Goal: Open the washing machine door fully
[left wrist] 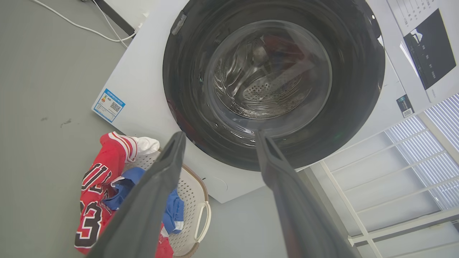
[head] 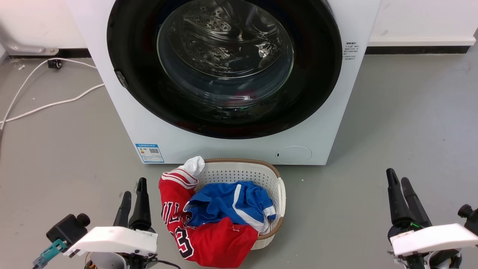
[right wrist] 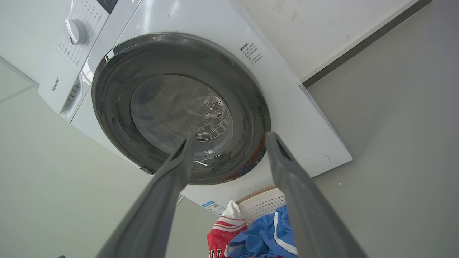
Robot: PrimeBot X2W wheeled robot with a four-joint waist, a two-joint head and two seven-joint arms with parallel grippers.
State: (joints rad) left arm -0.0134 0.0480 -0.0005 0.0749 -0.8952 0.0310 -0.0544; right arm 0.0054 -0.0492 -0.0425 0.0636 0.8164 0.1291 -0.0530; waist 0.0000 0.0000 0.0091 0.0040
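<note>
The white washing machine stands straight ahead on the grey floor. Its round glossy black door lies flat against the front, with the steel drum visible through the clear glass bowl. A small latch tab sits on the door's left rim. The door faces my left wrist camera, and the door shows in the right wrist view too. My left gripper is open at the lower left, well short of the machine. At the lower right my right gripper is open too. Nothing is held between the fingers or the fingers.
A white perforated laundry basket with a red jersey and blue shorts sits on the floor in front of the machine, between my grippers. White cables run across the floor at left. A white rack stands beside the machine.
</note>
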